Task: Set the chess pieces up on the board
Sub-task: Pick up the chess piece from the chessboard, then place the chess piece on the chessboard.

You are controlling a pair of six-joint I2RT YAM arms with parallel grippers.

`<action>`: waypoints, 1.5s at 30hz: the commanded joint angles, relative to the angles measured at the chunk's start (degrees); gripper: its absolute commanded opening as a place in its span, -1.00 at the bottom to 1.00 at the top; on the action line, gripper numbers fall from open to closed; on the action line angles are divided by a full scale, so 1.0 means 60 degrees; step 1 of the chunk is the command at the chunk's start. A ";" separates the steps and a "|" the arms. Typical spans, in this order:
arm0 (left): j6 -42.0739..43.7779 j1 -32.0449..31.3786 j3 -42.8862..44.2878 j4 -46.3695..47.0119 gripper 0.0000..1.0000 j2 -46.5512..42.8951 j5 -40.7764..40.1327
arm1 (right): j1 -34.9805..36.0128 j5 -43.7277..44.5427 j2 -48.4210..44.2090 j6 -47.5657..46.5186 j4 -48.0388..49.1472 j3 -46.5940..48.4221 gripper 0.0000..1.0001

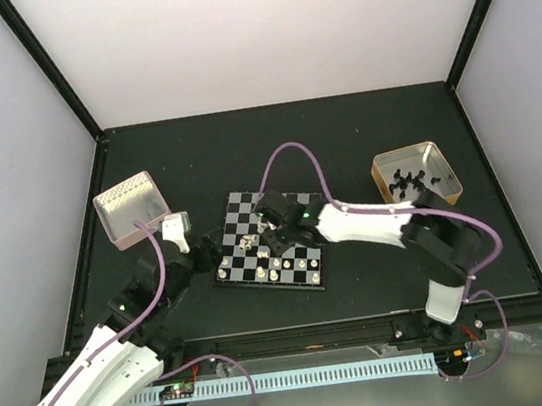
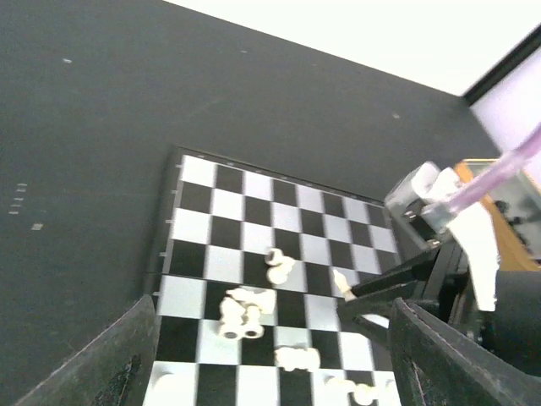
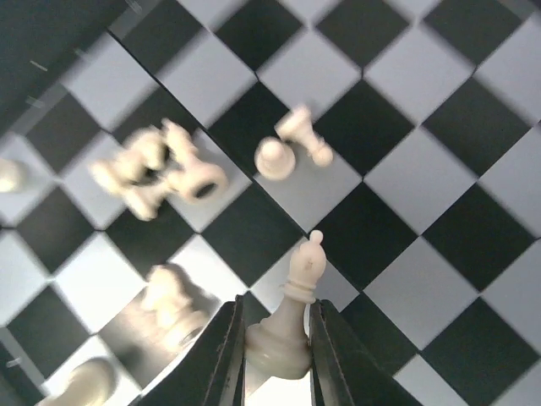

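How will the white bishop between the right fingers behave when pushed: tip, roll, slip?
The bishop is tall over a small base, so it probably tips easily. The fallen pieces nearby suggest the same. Its round, smooth body may roll or slip.

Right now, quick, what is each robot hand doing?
Left gripper: open, holding nothing.
Right gripper: closed on a white chess piece.

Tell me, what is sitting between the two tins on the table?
The board, with cream chess pieces on it, lies between the left tin and the right tin. The right arm reaches over it. The top view shows this.
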 commanded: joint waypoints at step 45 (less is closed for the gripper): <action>-0.0872 0.0122 0.1634 0.2480 -0.97 0.2613 0.6122 | -0.0122 -0.3235 -0.5973 -0.2729 0.6636 -0.4669 0.11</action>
